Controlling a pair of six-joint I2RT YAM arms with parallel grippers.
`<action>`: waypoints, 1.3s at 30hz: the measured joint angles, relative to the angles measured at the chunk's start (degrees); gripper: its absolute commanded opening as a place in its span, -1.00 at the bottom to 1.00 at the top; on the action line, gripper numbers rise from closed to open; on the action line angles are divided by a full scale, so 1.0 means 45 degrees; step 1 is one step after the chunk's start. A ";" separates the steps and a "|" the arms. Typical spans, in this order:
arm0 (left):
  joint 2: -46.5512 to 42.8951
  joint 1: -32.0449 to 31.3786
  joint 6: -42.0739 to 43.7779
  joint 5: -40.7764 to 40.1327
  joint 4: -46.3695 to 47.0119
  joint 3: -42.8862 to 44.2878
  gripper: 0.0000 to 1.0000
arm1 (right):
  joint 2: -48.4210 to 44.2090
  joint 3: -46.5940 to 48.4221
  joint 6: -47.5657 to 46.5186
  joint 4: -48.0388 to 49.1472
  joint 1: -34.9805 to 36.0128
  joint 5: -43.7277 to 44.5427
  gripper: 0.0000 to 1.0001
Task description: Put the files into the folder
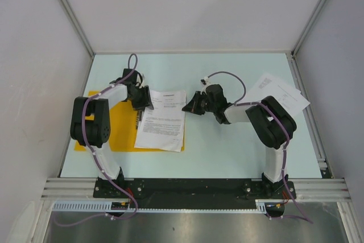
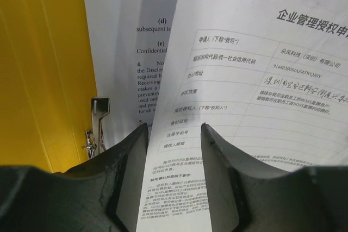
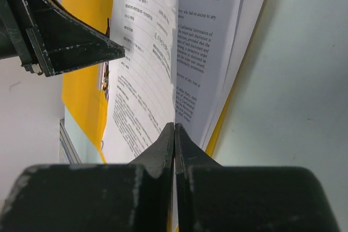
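The orange-yellow folder (image 1: 116, 132) lies open at the left of the table, with white printed files (image 1: 162, 126) stacked on its right half. My left gripper (image 1: 149, 99) is open at the stack's far left corner. In the left wrist view its jaws (image 2: 174, 126) straddle the top sheet (image 2: 255, 80), which carries a Chinese form and lies over an English sheet (image 2: 125, 25). My right gripper (image 1: 186, 107) is at the stack's right edge. In the right wrist view it (image 3: 174, 125) is shut on the edge of the top sheet (image 3: 144, 63).
More loose printed sheets (image 1: 281, 95) lie at the right of the table, partly under my right arm. A metal clip (image 2: 99, 118) sits on the folder's inside (image 2: 38, 69). White walls enclose the table on three sides.
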 measured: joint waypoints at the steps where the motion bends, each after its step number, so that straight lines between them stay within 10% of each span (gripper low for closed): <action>1: -0.0053 0.0000 0.0000 0.0015 0.0024 -0.0024 0.02 | 0.0034 0.0034 -0.0068 0.0000 -0.0058 -0.0087 -1.00; 39: -0.3852 0.0019 0.0141 0.0029 0.0831 -0.1433 0.35 | 0.1836 0.1943 -0.1962 -0.0865 -0.0811 -0.2331 -1.00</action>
